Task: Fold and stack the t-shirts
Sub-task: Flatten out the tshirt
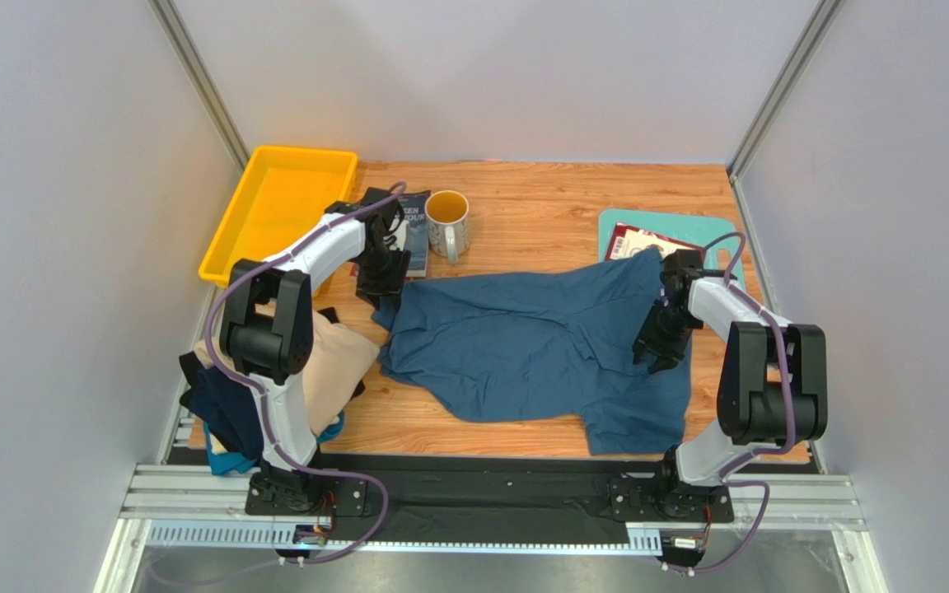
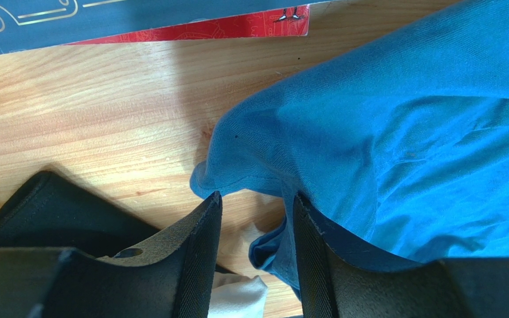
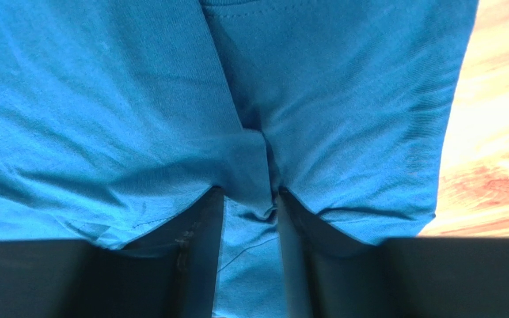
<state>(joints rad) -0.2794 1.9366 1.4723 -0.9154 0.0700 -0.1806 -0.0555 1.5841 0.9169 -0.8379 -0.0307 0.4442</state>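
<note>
large teal-blue t-shirt (image 1: pixel 529 346) lies spread and rumpled on the wooden table (image 1: pixel 541 198), mid frame in the top view, with one lower corner trailing toward the bottom right. left gripper (image 2: pixel 254 199) sits at the shirt's upper-left corner, low over the wood. its jaws are parted, with bare table and a small fold of hem showing between them, and one finger (image 2: pixel 310 258) touches the cloth edge, so it is released, not clamping. right gripper (image 3: pixel 250 192) is down on the shirt's right edge with a ridge of fabric bunched between its jaws. the wrist view is too close to tell if that fold is actually pinched. at lower left of the top view is a loose pile: beige t-shirt (image 1: pixel 337 371) on top, dark navy t-shirt (image 1: pixel 213 408) beside it, a bit of light blue t-shirt (image 1: pixel 226 463) poking out below. yellow tray (image 1: pixel 275 204) upper left, mug (image 1: pixel 447 222) and dark book (image 1: pixel 414 235) just beside the left gripper, teal cutting board (image 1: pixel 702 229) upper right.
</note>
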